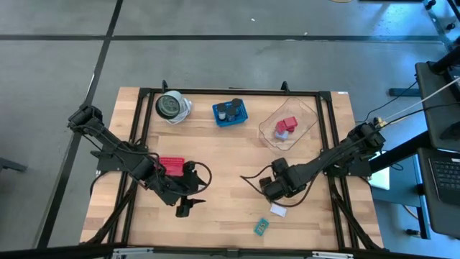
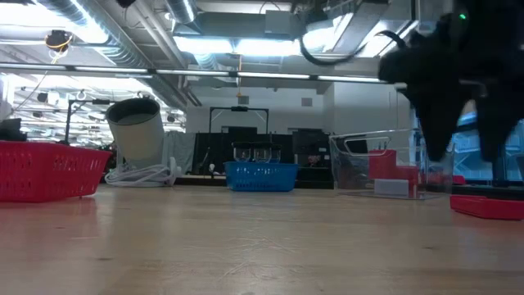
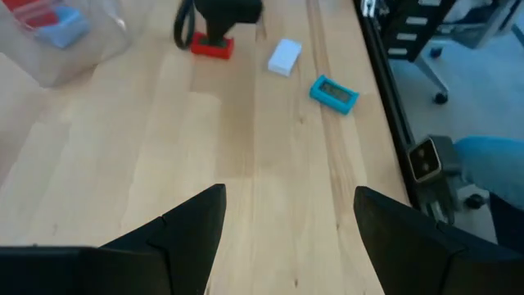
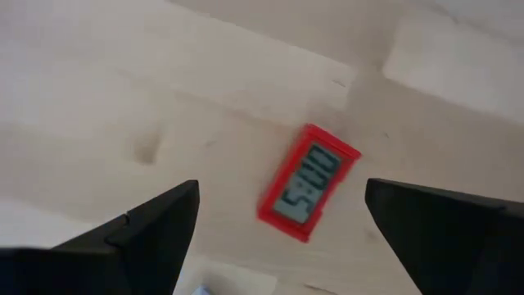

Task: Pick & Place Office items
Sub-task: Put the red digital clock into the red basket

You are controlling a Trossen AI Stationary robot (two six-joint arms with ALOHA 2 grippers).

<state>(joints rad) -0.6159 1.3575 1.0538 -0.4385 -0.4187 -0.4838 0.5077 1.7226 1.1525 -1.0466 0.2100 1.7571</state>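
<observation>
Red digital clock (image 4: 309,183), beneath open right hand (image 4: 278,221)

Red tray (image 1: 171,165), blue basket (image 1: 230,113), clear tub (image 1: 290,121), white cylinder (image 1: 170,106) on wooden table (image 1: 223,187)

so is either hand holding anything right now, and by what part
Nothing is held. The right hand hangs open above a red digital clock lying on the table; the left hand is open and empty.
</observation>
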